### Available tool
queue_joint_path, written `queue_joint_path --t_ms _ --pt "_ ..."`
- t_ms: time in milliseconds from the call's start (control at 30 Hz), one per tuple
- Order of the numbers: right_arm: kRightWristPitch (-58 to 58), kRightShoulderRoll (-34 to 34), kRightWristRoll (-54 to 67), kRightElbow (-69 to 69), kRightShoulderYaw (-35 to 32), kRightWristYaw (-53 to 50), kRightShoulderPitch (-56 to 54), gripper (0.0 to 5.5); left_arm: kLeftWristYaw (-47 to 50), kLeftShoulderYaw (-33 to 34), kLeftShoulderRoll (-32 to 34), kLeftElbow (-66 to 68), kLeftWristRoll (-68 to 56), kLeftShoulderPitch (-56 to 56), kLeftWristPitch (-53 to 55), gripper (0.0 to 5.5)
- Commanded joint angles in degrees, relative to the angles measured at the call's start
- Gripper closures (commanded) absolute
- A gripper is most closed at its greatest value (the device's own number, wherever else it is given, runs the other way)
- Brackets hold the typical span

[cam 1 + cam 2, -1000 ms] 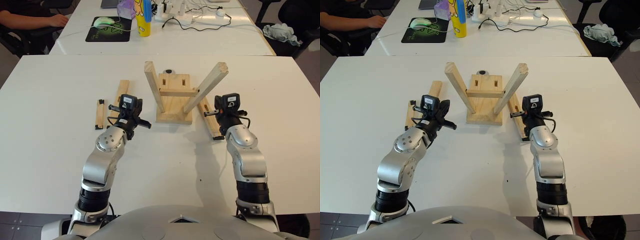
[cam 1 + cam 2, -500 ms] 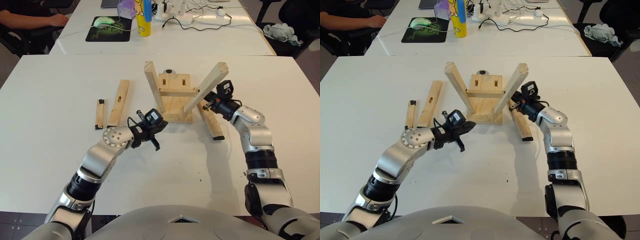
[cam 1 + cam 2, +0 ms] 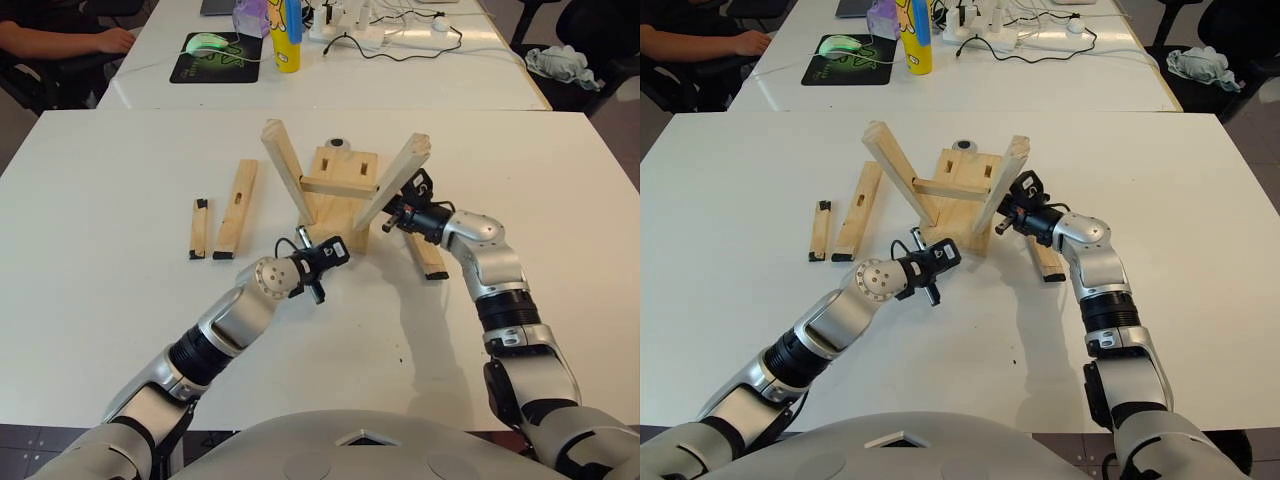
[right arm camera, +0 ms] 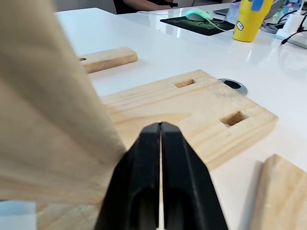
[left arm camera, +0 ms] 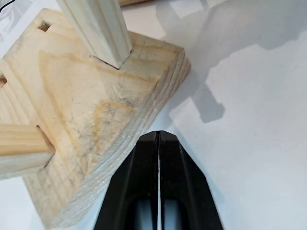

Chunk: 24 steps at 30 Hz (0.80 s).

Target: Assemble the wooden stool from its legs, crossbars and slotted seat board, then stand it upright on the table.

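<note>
Seat board lies flat on the white desk, between the two sets of jaws and turned askew to the desk's edges. Two legs stand out of it and splay apart: one leg rises just beyond the left jaws, the other leg leans out over the right jaws. A crossbar joins the pair partway up. The left jaws are pressed together and hold nothing, their tip right at the rounded near edge of the board; whether they touch it cannot be told. The right jaws are also pressed together and empty, low over the board, with the leaning leg close against their flank. Ahead of the right jaws the board shows two open slots. A loose leg lies on the desk just behind the right jaws, beneath that arm. Well out to the far side of the left jaws lie a slotted piece and a short piece, side by side and near each other. Far beyond both sets of jaws, on another desk, stand a yellow bottle and a mouse mat.
</note>
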Motion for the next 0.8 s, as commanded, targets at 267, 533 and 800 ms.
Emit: queue_joint_path --t_ms 267,533,800 --pt "-0.50 1.10 -1.91 -1.36 4.62 2.84 -0.47 5.50 -0.48 2.54 2.83 -1.27 3.09 0.87 2.12 5.49" --pt "-1.36 3.65 -2.90 -0.72 6.68 1.99 -1.07 5.50 -0.10 3.20 3.61 -0.75 4.46 1.79 1.92 5.49" --pt "2.11 4.38 -2.69 -5.08 8.32 2.50 -0.25 5.50 0.05 4.49 3.38 0.31 4.95 1.53 1.70 5.49"
